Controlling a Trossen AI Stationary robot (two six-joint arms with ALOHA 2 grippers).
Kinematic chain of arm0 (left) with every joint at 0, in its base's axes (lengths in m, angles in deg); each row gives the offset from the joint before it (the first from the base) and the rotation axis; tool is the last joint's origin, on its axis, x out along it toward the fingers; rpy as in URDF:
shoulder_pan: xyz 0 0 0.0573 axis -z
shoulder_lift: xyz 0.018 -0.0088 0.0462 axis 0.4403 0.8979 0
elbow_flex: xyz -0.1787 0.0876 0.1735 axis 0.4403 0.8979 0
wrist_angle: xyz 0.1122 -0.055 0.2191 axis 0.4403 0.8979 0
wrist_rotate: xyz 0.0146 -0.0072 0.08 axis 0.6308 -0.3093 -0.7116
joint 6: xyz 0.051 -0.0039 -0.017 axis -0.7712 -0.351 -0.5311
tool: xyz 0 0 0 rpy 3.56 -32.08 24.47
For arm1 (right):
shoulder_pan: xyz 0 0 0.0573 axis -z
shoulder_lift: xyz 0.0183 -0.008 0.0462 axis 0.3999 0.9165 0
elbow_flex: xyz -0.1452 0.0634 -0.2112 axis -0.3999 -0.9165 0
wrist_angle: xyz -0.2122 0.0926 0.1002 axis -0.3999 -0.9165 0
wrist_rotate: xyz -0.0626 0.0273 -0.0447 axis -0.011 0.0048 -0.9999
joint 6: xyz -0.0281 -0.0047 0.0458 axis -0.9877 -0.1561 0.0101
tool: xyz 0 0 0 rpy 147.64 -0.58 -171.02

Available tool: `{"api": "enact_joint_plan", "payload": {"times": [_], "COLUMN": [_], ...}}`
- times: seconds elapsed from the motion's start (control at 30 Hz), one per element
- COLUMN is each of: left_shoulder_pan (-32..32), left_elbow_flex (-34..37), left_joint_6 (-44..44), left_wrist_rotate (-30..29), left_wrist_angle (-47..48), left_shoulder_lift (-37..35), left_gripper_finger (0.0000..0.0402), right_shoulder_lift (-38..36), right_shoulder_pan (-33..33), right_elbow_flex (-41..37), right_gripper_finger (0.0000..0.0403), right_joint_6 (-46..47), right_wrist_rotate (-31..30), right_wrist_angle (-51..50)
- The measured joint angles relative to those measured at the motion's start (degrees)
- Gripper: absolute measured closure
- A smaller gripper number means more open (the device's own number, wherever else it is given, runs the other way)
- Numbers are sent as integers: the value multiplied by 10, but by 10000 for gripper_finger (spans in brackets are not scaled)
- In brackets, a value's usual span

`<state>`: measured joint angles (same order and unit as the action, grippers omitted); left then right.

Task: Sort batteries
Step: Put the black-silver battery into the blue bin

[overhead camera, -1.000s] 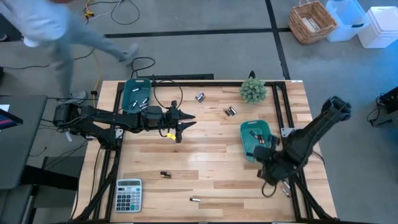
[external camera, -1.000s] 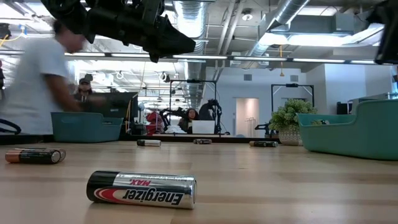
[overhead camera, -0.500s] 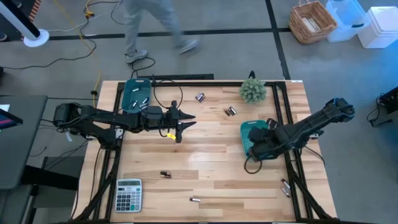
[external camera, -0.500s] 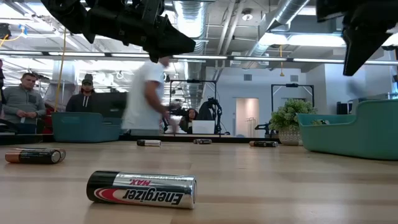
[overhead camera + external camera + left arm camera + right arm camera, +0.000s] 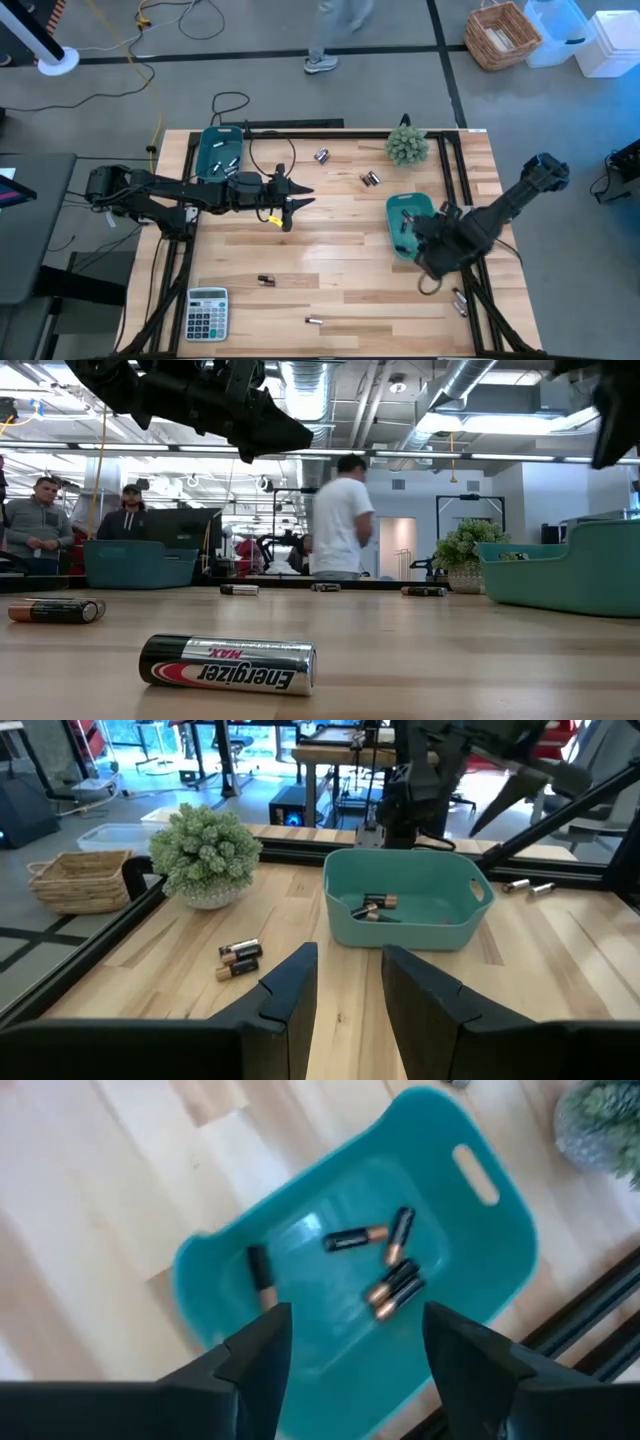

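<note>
Batteries lie scattered on the wooden table: a pair and another toward the far edge, others near the front, and two by the right rail. My right gripper stands open above the right teal bin, pointing steeply down. Several batteries lie on the bin's floor, along with a dark one by its wall. My left gripper hovers level over the table's middle left, open, with nothing between its fingers. The left teal bin holds more batteries.
A small potted plant stands at the far edge, right of centre. A grey calculator lies at the near left corner. Black rails frame the table. People stand and walk in the room beyond. A large battery lies close to the low camera.
My right gripper has opened and shifted a little, and still stands over the right teal bin. A person has walked across behind the table from left to right.
</note>
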<state>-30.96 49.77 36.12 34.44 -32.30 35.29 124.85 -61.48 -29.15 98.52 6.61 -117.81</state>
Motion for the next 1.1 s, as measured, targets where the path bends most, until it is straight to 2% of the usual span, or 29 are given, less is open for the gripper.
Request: {"api": "enact_joint_plan", "payload": {"times": [0.07, 0.27, 0.37, 0.53, 0.67, 0.83, 1.0, 1.1], "left_shoulder_pan": [0, 0, 0, 0, 0, 4, 14, 24], "left_elbow_flex": [0, 0, 0, 0, 0, 0, 0, 0], "left_joint_6": [0, 1, 2, 4, 4, 8, 3, -12], "left_wrist_rotate": [0, 0, 0, 0, 0, 3, 5, 11], "left_wrist_angle": [0, 0, 0, -1, 0, 6, 9, 33], "left_shoulder_lift": [0, 0, 0, 0, 0, 0, -9, -23], "left_gripper_finger": [294, 294, 294, 294, 294, 294, 294, 294], "right_shoulder_lift": [1, 20, 36, 70, 105, 151, 190, 201], "right_shoulder_pan": [-43, -152, -203, -274, -304, -284, -221, -183], "right_elbow_flex": [0, 0, 0, 0, 0, 0, 0, 4], "right_gripper_finger": [171, 172, 172, 172, 172, 172, 172, 172], "right_joint_6": [39, 164, 237, 338, 381, 355, 228, 138], "right_wrist_rotate": [13, 142, 186, 202, 202, 194, 174, 136], "right_wrist_angle": [-9, -12, -6, 22, 44, 98, 174, 224]}}
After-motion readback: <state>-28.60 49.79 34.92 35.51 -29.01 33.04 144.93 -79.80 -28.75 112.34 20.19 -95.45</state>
